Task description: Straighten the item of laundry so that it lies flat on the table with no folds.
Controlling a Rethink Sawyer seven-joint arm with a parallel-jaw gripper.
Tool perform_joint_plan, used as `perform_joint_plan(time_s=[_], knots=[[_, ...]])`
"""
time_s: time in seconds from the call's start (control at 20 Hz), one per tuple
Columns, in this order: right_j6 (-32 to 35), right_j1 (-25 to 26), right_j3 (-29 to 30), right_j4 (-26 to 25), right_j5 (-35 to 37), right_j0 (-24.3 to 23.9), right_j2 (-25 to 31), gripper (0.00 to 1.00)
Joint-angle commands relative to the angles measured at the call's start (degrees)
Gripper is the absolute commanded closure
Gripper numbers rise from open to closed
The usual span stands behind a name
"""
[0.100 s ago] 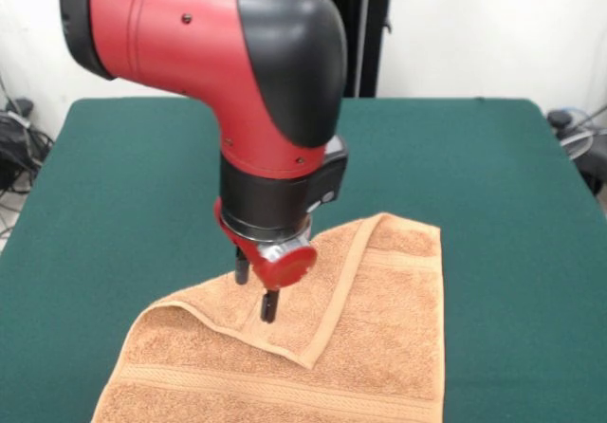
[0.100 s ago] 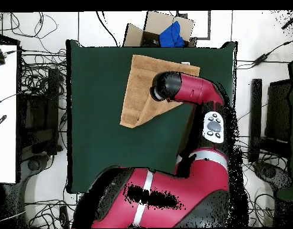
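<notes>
The item of laundry [image 1: 379,347], an orange-tan towel, lies at the near edge of the table [image 1: 493,176]. One of its corners is folded over onto its middle, making a triangular flap [image 1: 294,300] with a banded edge. My gripper [image 1: 256,295] hangs straight down over that flap, open, its lower fingertip [image 1: 269,311] above the cloth's surface with nothing between the fingers. In the overhead view the towel [image 2: 137,89] sits near the table's [image 2: 95,137] top edge, and the arm hides its right part and the gripper.
A cardboard box [image 2: 164,30] with something blue in it stands just beyond the table edge nearest the towel. Cables lie on the floor around the table. A white desk [image 2: 6,113] stands off to one side, and a black stand [image 1: 365,25] rises behind the table.
</notes>
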Motion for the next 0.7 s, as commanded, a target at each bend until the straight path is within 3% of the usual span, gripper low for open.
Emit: perform_joint_plan(time_s=[0.05, 0.2, 0.7], knots=[[6.9, 1.9, 1.5, 2.0, 1.9, -0.5, 0.9, 0.0], [2.7, 2.6, 2.0, 1.9, 0.4, -2.6, 3.3, 0.0], [1.8, 4.6, 0.3, 0.3, -0.5, -1.8, 3.3, 0.0]])
